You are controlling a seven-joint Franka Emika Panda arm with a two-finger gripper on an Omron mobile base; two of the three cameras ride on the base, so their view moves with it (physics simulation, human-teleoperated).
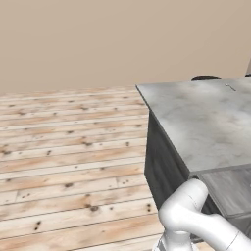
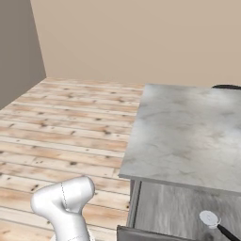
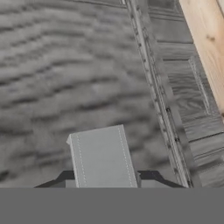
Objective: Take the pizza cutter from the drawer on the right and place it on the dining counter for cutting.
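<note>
The pizza cutter (image 2: pixel 210 218), a pale round wheel on a dark handle, lies on the lighter grey floor of the open drawer (image 2: pixel 174 207) below the edge of the dining counter (image 2: pixel 188 132). In the left base view the drawer (image 1: pixel 230 188) juts out under the marbled counter slab (image 1: pixel 206 122). The hand view faces the grained drawer front (image 3: pixel 65 65), and my gripper (image 3: pixel 103 157) is at it, fingers apart around its grey handle. No cutter lies under the hand in that view.
Wooden floor (image 1: pixel 68 157) spreads to the left of the cabinet base (image 1: pixel 159 166). Dark panelled fronts (image 3: pixel 188 87) run beside the drawer wall. My white arm (image 1: pixel 196 220) rises close to the drawer. Dark stool tops (image 1: pixel 206 77) peek over the counter's far edge.
</note>
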